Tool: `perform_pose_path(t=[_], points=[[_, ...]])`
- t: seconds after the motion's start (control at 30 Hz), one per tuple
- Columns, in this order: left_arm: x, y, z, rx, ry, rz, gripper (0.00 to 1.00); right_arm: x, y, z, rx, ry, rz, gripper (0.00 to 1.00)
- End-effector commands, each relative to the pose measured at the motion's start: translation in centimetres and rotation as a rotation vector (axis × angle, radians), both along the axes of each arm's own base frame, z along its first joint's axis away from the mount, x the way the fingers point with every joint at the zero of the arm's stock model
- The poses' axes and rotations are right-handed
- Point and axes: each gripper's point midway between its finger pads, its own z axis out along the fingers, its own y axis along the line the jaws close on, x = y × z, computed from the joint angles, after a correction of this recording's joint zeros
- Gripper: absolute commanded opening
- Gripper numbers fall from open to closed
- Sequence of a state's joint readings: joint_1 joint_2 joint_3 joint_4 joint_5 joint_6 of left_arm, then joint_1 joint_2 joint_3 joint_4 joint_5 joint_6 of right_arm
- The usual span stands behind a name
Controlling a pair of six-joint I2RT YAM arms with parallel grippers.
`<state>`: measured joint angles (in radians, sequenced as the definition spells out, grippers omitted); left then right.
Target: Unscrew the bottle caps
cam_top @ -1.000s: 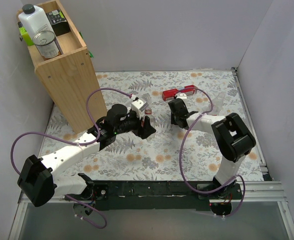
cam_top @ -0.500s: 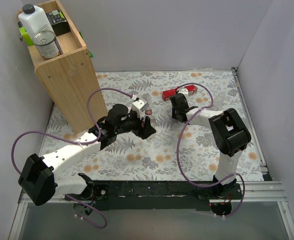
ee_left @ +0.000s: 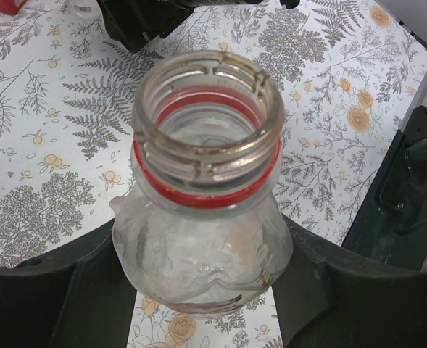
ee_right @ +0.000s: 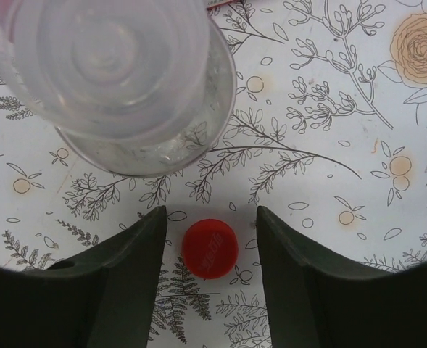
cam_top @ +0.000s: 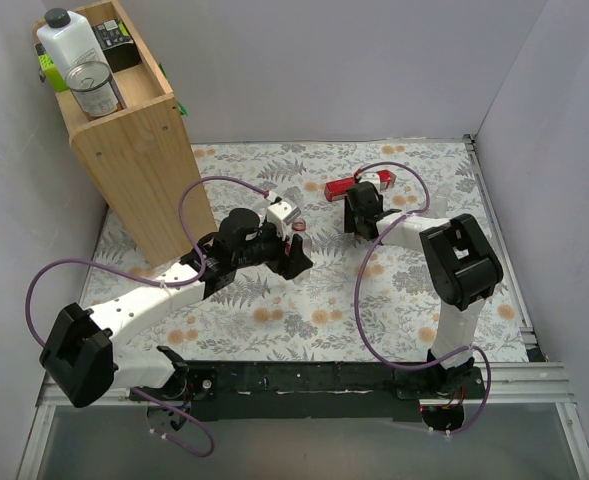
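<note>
My left gripper (cam_top: pixel 292 252) is shut on a clear plastic bottle (ee_left: pixel 199 272) and holds it by the shoulder. The neck is open, with bare threads and a red ring (ee_left: pixel 199 197) below them; no cap is on it. My right gripper (cam_top: pixel 359 215) is open and points down at the table near the red box (cam_top: pixel 359 186). In the right wrist view a small round red cap (ee_right: pixel 209 250) lies flat on the cloth between the open fingers (ee_right: pixel 137 268), touching neither. A second clear container (ee_right: pixel 112 72) stands just beyond the cap.
A wooden crate (cam_top: pixel 124 140) stands at the back left, holding a white jug (cam_top: pixel 66 45) and a tin can (cam_top: pixel 94 88). Purple cables loop over both arms. The flowered cloth (cam_top: pixel 304 320) covers the table between grey walls.
My right gripper has moved toward the back of the table, closer to the red box. My left gripper has stayed put with the bottle in it.
</note>
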<state>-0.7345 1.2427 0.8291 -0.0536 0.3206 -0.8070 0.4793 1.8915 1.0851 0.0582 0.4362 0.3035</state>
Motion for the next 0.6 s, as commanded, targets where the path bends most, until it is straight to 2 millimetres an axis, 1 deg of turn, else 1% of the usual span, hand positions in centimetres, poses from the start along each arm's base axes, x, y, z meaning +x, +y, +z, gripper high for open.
perform_pose_path(t=[0.0, 0.07, 0.1, 0.13, 0.17, 0.2, 0.23, 0.27, 0.3, 0.37, 0.4, 0.47, 0.5, 0.57], points=[[0.4, -0.1, 0.7, -0.001, -0.028, 0.000, 0.19, 0.9, 1.2, 3.8, 0.048, -0.079, 0.058, 0.62], [0.3, -0.1, 0.6, -0.001, -0.029, -0.002, 0.19, 0.0, 1.2, 4.6, 0.060, -0.084, 0.082, 0.63], [0.3, 0.0, 0.8, -0.003, -0.033, -0.002, 0.19, -0.3, 1.2, 6.6, 0.083, -0.117, 0.091, 0.63], [0.3, 0.0, 0.8, -0.004, -0.035, -0.001, 0.19, -1.0, 1.5, 7.2, 0.100, -0.121, 0.113, 0.63], [0.3, 0.0, 0.9, -0.003, -0.038, 0.001, 0.19, -2.1, 1.6, 7.3, 0.099, -0.121, 0.141, 0.63], [0.4, 0.1, 1.0, -0.005, -0.040, 0.005, 0.19, -2.7, 1.7, 9.5, 0.118, -0.169, 0.163, 0.63], [0.4, 0.1, 1.1, -0.009, -0.039, 0.008, 0.19, -3.4, 1.9, 10.4, 0.117, -0.191, 0.184, 0.63], [0.3, 0.0, 0.9, -0.008, -0.035, 0.006, 0.19, -4.2, 1.5, 10.4, 0.102, -0.191, 0.196, 0.63], [0.3, -0.1, 0.8, -0.010, -0.031, 0.001, 0.19, -4.6, 1.4, 12.5, 0.127, -0.233, 0.206, 0.63], [0.2, -0.2, 0.6, -0.006, -0.023, -0.008, 0.19, -5.5, 1.2, 14.1, 0.129, -0.241, 0.224, 0.63], [0.2, -0.3, 0.5, -0.006, -0.019, -0.014, 0.19, -6.3, 1.4, 15.5, 0.147, -0.244, 0.260, 0.64], [-0.2, -0.5, 0.6, -0.012, -0.017, -0.038, 0.19, -7.1, 2.2, 17.6, 0.176, -0.251, 0.326, 0.66], [-0.4, -0.6, 0.6, -0.013, -0.019, -0.048, 0.19, -8.1, 3.2, 19.6, 0.209, -0.240, 0.401, 0.67], [-0.7, -0.8, 0.6, -0.019, -0.021, -0.068, 0.19, -9.2, 4.4, 21.4, 0.244, -0.224, 0.490, 0.67]])
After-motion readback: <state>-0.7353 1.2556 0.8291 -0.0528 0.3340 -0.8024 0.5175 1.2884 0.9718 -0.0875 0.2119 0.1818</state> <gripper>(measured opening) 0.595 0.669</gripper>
